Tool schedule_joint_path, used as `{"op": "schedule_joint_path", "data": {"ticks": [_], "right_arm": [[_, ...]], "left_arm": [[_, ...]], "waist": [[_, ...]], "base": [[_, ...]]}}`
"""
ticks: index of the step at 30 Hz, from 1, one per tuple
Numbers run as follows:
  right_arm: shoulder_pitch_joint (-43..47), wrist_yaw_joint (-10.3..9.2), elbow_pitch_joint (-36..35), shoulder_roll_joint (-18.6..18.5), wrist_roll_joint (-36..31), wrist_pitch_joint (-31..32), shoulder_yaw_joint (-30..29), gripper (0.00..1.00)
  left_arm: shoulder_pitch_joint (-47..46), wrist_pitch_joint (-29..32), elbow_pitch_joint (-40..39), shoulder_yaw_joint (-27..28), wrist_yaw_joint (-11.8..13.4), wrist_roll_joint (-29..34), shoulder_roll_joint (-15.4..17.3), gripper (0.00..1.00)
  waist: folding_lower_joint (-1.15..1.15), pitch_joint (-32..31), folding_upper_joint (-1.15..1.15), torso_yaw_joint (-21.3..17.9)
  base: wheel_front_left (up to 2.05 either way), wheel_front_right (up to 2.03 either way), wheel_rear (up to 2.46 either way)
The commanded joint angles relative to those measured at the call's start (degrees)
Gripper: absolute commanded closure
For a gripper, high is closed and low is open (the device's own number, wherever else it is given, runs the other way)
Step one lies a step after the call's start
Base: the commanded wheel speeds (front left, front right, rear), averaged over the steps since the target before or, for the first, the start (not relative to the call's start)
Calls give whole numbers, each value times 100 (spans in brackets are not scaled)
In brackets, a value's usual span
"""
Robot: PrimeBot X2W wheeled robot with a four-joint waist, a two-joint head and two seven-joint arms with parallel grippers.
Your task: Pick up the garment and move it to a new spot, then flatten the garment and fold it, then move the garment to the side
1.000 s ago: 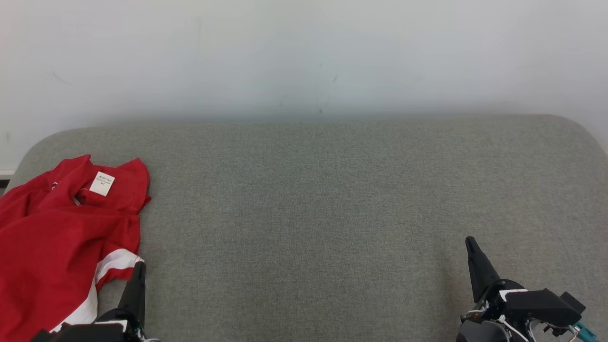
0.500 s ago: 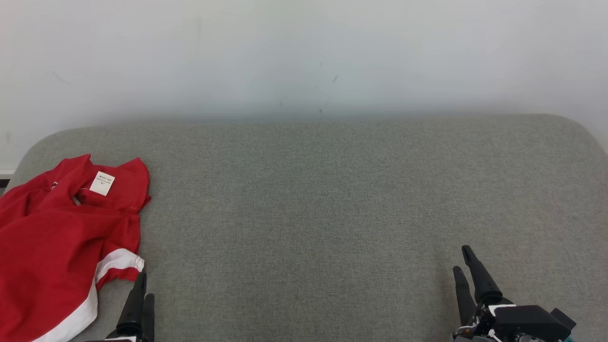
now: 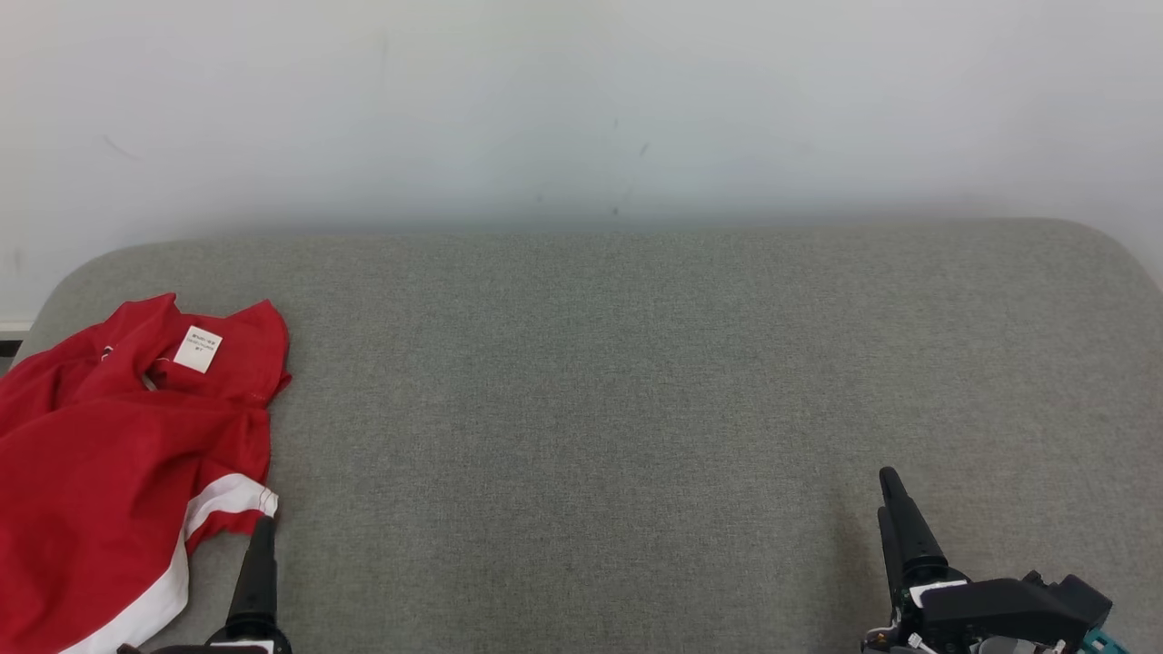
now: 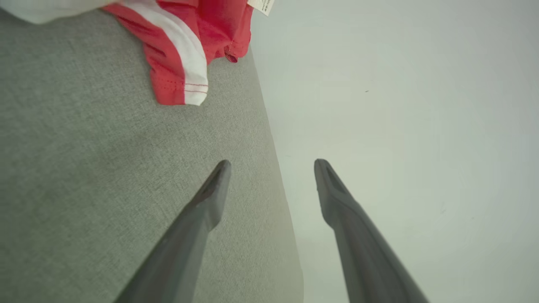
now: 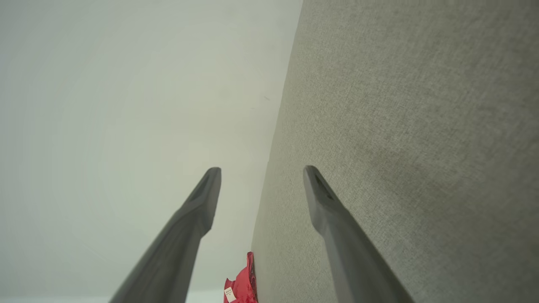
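Crumpled red fabric shirt [image 3: 100, 454], white sleeve band, white neck tag [image 3: 197, 350], lies bunched at 9 o'clock on the grey woven cushion [image 3: 591, 409]. My left gripper [image 4: 273, 162] at 7 and my right gripper [image 5: 262, 168] at 5: fingers apart, both empty.

Wide grey woven-fabric cushion top [image 3: 636, 381]: open from centre thru right side, room for a gripper to pass. Obstacle: crumpled red garment w/ white stripe [image 3: 100, 454], heaped at far left, striped hem just ahead of left gripper [image 4: 273, 164]. Plain pale wall [image 3: 581, 109] closes off back edge.
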Motion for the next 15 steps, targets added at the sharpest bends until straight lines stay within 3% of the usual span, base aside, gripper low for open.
{"op": "schedule_joint_path", "data": {"ticks": [1,15], "right_arm": [[-147,-2,-71,-6,-282,-85,33,0],[-154,-3,-69,-8,-1791,-373,92,0]], "left_arm": [[-49,-88,-124,-6,28,269,26,0],[26,-375,-307,-244,287,1835,34,0]], "waist": [[0,-2,0,5],[0,-13,0,11]], "base": [[0,0,0],[0,0,0]]}}
